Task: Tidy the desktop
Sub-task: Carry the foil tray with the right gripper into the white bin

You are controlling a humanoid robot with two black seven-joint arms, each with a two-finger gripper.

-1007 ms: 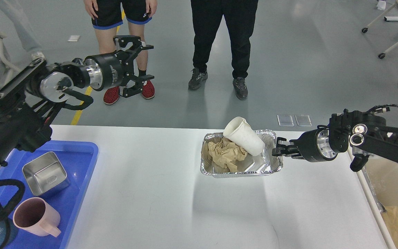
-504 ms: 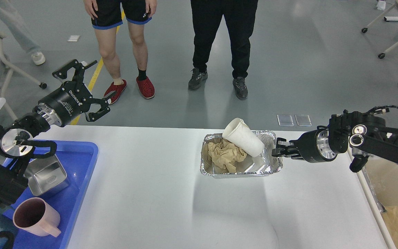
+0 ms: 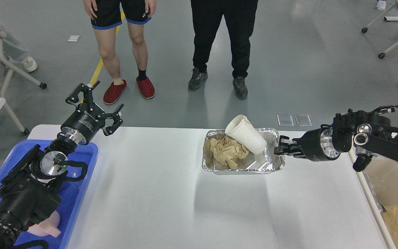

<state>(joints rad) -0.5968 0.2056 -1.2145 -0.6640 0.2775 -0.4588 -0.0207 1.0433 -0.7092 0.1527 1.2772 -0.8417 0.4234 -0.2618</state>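
The white desktop (image 3: pixel 157 193) is nearly tidy: besides the blue tray on the left, only the foil tray (image 3: pixel 243 167) with paper cup (image 3: pixel 246 134) and crumpled paper (image 3: pixel 227 151) remains near its far right edge, its rim apparently pinched by the right gripper (image 3: pixel 277 149), while the left gripper (image 3: pixel 94 103) hangs wide open, empty.

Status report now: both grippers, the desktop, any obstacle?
Left gripper open, empty, above desktop's far-left corner. Right gripper shut on foil tray rim; tray holds paper cup, crumpled paper. No obstacle.
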